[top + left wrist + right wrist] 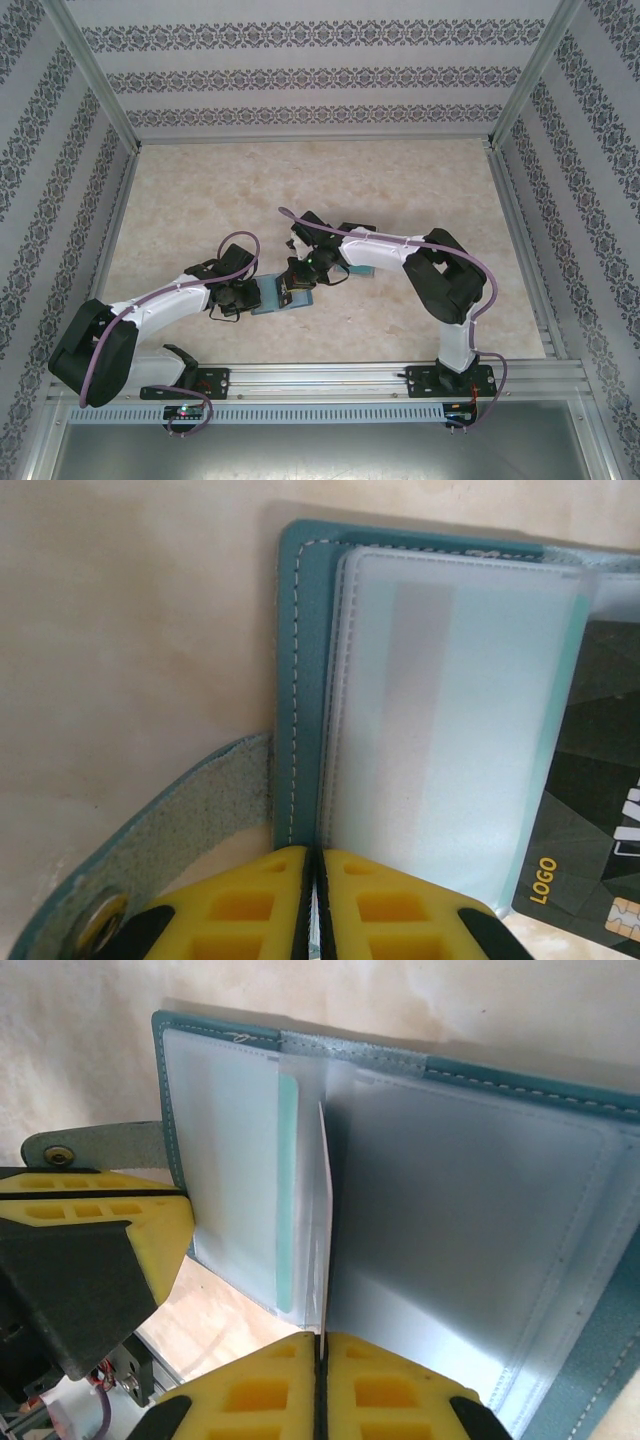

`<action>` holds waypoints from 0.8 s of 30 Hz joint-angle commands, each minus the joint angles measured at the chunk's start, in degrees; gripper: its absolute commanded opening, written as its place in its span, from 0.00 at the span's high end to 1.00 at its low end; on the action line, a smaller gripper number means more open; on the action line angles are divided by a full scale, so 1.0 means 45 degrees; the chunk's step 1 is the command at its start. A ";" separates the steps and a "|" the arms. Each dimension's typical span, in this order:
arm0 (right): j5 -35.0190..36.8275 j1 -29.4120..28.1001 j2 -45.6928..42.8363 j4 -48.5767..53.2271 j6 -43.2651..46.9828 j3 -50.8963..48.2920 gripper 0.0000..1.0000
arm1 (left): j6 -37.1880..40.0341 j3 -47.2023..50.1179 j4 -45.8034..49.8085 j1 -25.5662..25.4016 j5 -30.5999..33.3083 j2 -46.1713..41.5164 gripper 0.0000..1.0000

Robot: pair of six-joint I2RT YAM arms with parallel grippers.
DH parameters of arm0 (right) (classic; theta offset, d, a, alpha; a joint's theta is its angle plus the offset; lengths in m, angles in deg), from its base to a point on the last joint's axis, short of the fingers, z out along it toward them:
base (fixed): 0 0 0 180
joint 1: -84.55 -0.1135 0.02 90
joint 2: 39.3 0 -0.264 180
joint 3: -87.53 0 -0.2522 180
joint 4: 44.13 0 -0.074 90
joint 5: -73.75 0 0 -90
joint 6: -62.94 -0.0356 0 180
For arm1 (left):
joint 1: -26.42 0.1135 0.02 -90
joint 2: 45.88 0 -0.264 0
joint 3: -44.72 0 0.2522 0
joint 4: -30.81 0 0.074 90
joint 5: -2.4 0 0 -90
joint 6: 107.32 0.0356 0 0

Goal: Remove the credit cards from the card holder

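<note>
Cards: one teal card (pixel 288 1190), one black card (pixel 590 810); one open card holder (pixel 520 1088).

Card holder (pixel 298 680) lay open on the table (pixel 130 630), teal cover edge white-stitched. Frosted clear sleeve (pixel 450 730) covered its panel. Dark credit card (pixel 590 780), with yellow "LOGO" and a chip, showed past the sleeve's right side. Strap tab (pixel 170 830) with metal snap (pixel 100 920) trailed lower left. Left tool (pixel 315 865): yellow fingers (pixel 250 905) pressed together, pinching the holder's near edge.
</note>
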State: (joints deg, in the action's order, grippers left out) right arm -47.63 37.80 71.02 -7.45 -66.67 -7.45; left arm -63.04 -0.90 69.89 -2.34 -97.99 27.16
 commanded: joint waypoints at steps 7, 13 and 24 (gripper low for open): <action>0.0236 0.0631 -0.1874 0.0714 0.0842 -0.0405 1.00 | -0.0095 0.0125 0.0125 0.0059 0.0044 -0.0053 0.89; 0.1060 0.1439 -0.3663 0.1869 0.2391 -0.0220 1.00 | -0.0077 0.0001 0.0242 0.0057 0.0136 -0.0094 0.89; 0.4216 0.2096 -0.5619 0.4023 0.7046 0.1064 1.00 | 0.0443 -0.0453 0.0134 0.0052 0.0422 -0.1737 0.48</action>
State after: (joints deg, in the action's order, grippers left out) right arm -34.16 46.85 47.96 7.21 -43.66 -3.82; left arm -62.27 -0.99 69.93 -2.34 -97.45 21.89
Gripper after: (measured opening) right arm 0.058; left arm 0.472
